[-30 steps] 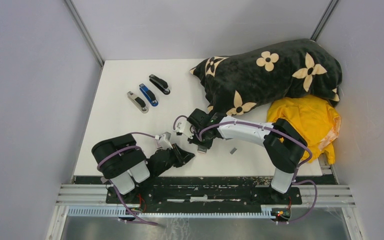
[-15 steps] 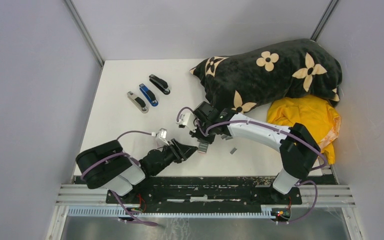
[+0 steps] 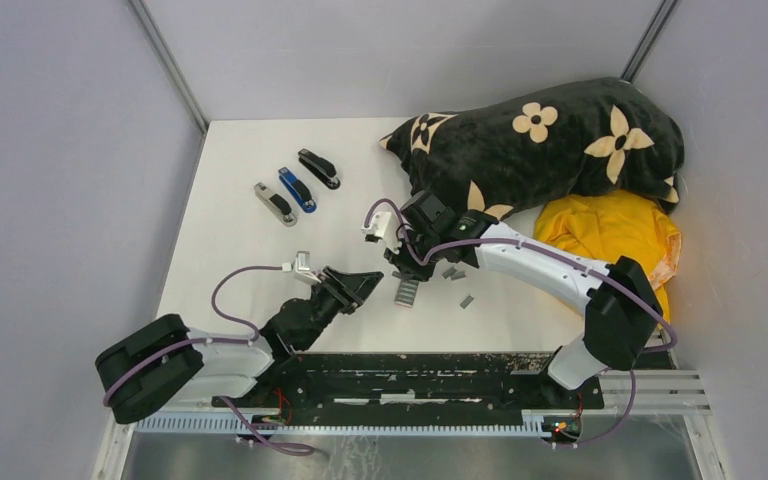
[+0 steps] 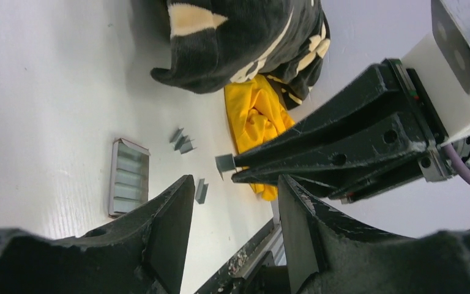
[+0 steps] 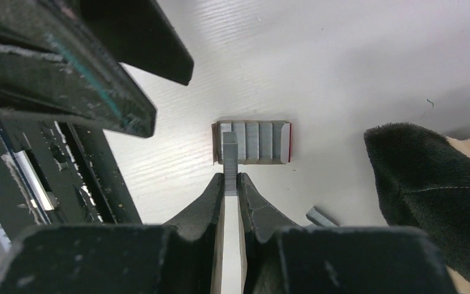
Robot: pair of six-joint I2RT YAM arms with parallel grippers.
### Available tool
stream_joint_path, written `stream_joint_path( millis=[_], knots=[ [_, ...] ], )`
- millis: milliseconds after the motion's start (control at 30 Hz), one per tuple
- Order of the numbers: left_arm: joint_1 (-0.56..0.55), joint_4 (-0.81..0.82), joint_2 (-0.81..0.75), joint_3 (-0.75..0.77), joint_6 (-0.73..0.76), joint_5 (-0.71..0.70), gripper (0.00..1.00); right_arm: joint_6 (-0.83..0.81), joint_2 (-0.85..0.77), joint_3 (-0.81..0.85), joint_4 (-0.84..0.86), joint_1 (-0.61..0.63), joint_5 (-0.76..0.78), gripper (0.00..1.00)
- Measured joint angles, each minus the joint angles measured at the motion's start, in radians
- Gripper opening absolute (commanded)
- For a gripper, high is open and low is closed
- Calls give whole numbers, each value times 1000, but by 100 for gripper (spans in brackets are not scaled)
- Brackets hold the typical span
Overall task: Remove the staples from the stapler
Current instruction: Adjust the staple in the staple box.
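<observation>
My right gripper (image 5: 231, 180) is shut on a short grey strip of staples (image 5: 230, 160) and holds it just over a small white-and-red box (image 5: 251, 142) filled with grey strips. In the top view this gripper (image 3: 399, 270) hangs beside that box (image 3: 406, 291). My left gripper (image 4: 235, 211) is open and empty, its fingers pointing at the held strip (image 4: 224, 163) but still short of it; from above it (image 3: 357, 287) sits left of the box. Loose staples (image 3: 467, 300) lie on the table to the right. Three staplers, black (image 3: 318, 168), blue (image 3: 297, 189) and silver (image 3: 275, 203), lie at the back left, away from both grippers.
A black flowered blanket (image 3: 540, 140) fills the back right, with a yellow cloth (image 3: 615, 240) in front of it. More loose strips (image 4: 182, 142) lie close to the blanket's edge. The metal rail (image 3: 410, 385) runs along the table's near edge.
My left gripper has opened, and its arm has risen with the elbow swung left. The right gripper has moved a little towards the back, still shut on the strip.
</observation>
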Motion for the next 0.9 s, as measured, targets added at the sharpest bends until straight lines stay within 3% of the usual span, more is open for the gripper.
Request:
stream_joint_path(
  millis=[300, 900],
  knots=[
    [0, -156, -54, 42, 0, -70, 59, 19, -26, 0, 0, 0, -53, 14],
    [0, -86, 103, 108, -16, -39, 55, 34, -28, 0, 4, 2, -89, 15]
  ],
)
